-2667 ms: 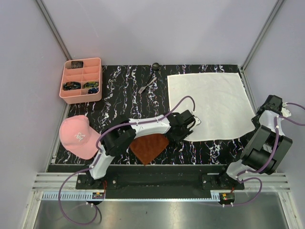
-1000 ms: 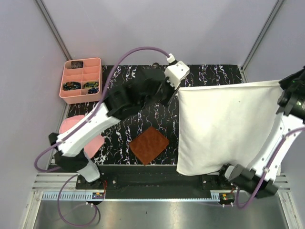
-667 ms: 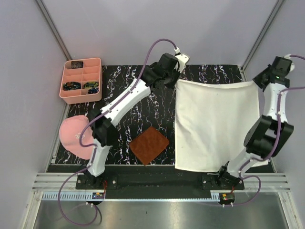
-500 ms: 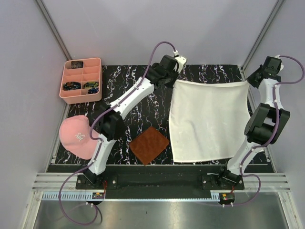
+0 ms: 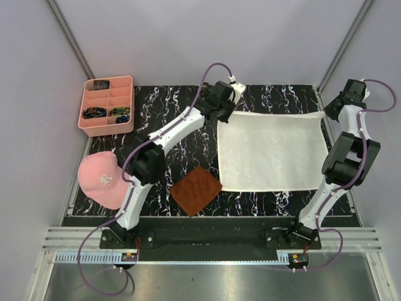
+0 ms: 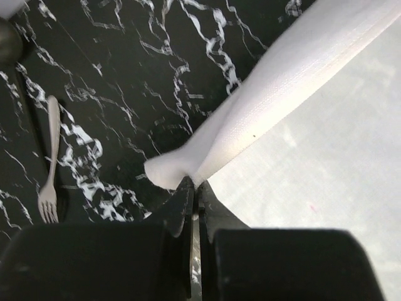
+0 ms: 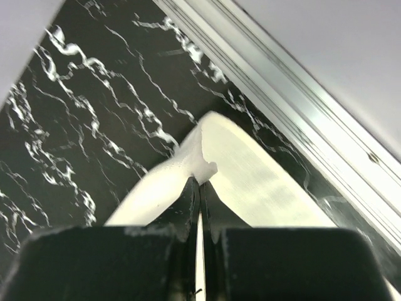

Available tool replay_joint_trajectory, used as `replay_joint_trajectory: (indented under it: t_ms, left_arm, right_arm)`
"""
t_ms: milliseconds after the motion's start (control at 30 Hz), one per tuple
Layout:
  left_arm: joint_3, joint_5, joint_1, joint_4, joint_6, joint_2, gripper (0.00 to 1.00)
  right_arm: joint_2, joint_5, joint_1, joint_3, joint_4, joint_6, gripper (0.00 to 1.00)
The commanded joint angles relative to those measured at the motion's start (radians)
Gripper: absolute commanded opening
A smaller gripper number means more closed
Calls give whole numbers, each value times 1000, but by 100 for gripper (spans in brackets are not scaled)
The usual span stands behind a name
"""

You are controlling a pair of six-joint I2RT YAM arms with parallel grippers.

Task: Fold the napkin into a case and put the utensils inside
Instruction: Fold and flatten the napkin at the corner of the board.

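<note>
The cream-white napkin (image 5: 269, 150) is spread over the right half of the black marbled table. My left gripper (image 5: 223, 113) is shut on its far left corner (image 6: 172, 169). My right gripper (image 5: 328, 112) is shut on its far right corner (image 7: 203, 147). Both corners are held pinched well above the table near its back edge. The grey fork (image 6: 49, 164) lies on the table left of the left gripper, and a dark round shape (image 6: 7, 39), perhaps the spoon's bowl, is at the left wrist view's edge. In the top view the utensils are hidden behind the left arm.
A brown textured mat (image 5: 196, 190) lies near the front, left of the napkin. A pink compartment tray (image 5: 107, 105) stands at the back left. A pink cap (image 5: 101, 179) lies at the left edge. Grey walls and a metal rail (image 7: 294, 119) border the table.
Both grippers took the napkin's near corners, lifted the cloth high and carried it to the back. The napkin now spreads toward the front with both corners held up at the far edge.
</note>
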Motion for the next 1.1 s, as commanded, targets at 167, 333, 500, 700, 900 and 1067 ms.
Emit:
replay_joint_trajectory:
  t_ms: [167,333,500,700,900,1067]
  left_arm:
    - [-303,-36,-137,-22,-120,-294,0]
    - [-401,-15,-152,-29,-136,-354,0]
    - [-472,-1,-162,-42,-120,-400,0]
    - [-522,34,-184,-76,-157,-418,0]
    - [-565,34,-241,-88,-180,-398,0]
    - [-593,60,-255,-90,-202,-389,0]
  right_arm:
    - [-310,176,-8,-185,-114,-10,0]
    - [-350,214,-59,-241,-143,-18,0]
    - [-396,245,-71,-312,-186,-15,0]
    - [-453,303,-73,-452,-195,33,0]
    - [-490,332,-80,-561,-197,58,0]
    - [-543,392,-103,-615,-197,76,0]
